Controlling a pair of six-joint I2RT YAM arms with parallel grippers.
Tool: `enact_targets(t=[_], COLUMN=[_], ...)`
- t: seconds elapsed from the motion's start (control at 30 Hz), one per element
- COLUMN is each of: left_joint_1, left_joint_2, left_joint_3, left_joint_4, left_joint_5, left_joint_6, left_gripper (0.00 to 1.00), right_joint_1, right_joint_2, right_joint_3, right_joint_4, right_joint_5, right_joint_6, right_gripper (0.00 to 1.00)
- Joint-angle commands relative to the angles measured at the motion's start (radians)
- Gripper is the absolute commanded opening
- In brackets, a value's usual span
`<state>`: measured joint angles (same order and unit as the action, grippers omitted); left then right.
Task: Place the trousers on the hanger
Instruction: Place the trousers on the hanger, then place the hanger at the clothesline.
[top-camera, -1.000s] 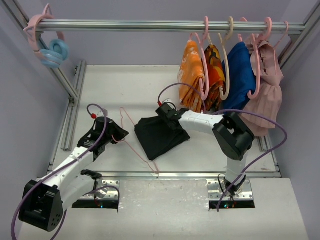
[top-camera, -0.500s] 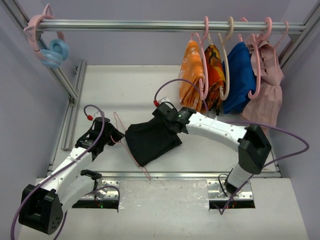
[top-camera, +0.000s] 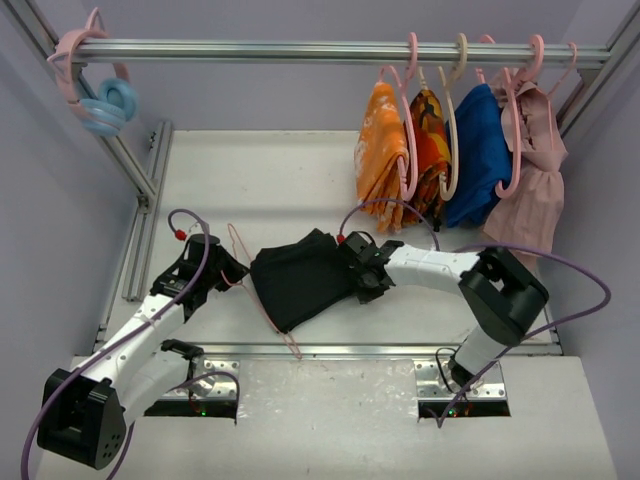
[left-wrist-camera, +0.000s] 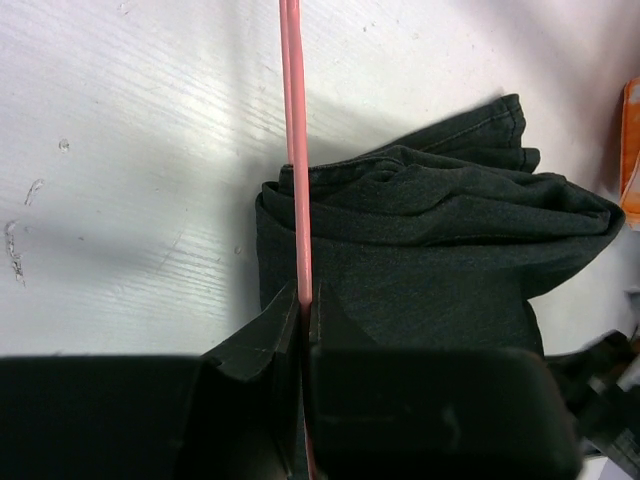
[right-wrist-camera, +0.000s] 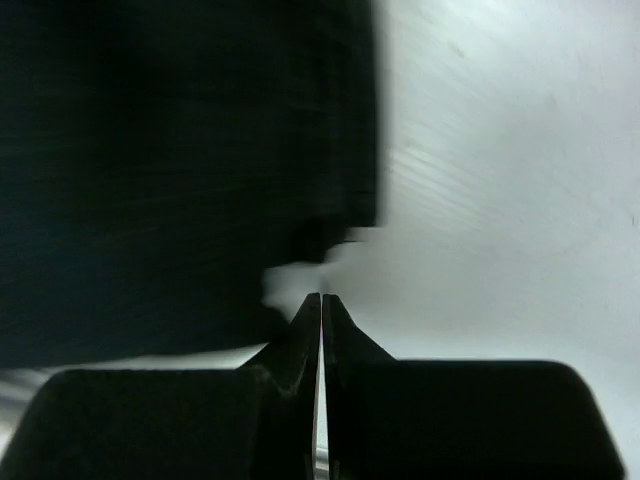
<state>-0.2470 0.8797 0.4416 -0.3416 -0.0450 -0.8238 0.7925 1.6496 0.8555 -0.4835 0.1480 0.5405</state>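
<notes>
Left gripper (top-camera: 222, 270) clamped shut on the hanger (top-camera: 268, 322); in the left wrist view the pink wire (left-wrist-camera: 293, 150) runs straight out from between the closed jaws. Trousers (top-camera: 300, 282) lie folded in a dark heap on the tabletop (top-camera: 250, 180), mid-table, between the two arms. Change over the last second: the heap has been dragged leftward, having already lain against the hanger. The wire now crosses the heap's left edge (left-wrist-camera: 285, 215) and emerges again below its near corner. Right gripper (top-camera: 358, 272) has let go of the upper edge, opened briefly, and come round to the heap's right side. It is now closed, tips meeting (right-wrist-camera: 320, 300) over bare tabletop just beside the blurred cloth (right-wrist-camera: 180, 150), with nothing visibly between them. Reading: garment and hanger have been brought together, but the trousers are not yet on the hanger. One strand of wire appears to lie over the fabric, the other under it; cannot tell how far the cloth is threaded. Right side probably needs a fresh hold.
</notes>
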Motion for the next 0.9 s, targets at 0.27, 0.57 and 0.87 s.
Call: enact_targets(t=[0.27,0.57,0.87], left_joint_1=[0.015,0.015,0.015], left_joint_2=[0.016,-0.004,0.005], left_joint_3=[-0.021,-0.009,-0.023], left_joint_4=[0.001,-0.011,-0.006], left_joint_5=[-0.071,-0.053,-0.064], left_joint_6=[0.083,0.095,0.085], left_gripper=[0.00,0.00,0.00], right_joint_1=[0.062,0.074,0.007], right_joint_2=[-0.263,-0.120,0.125], right_joint_3=[0.045,0.249,0.072], right_joint_4=[-0.039,-0.077,0.044], right_joint_5=[0.004,0.060,-0.011], right_joint_6=[0.037,-0.046,0.021], right_gripper=[0.00,0.00,0.00])
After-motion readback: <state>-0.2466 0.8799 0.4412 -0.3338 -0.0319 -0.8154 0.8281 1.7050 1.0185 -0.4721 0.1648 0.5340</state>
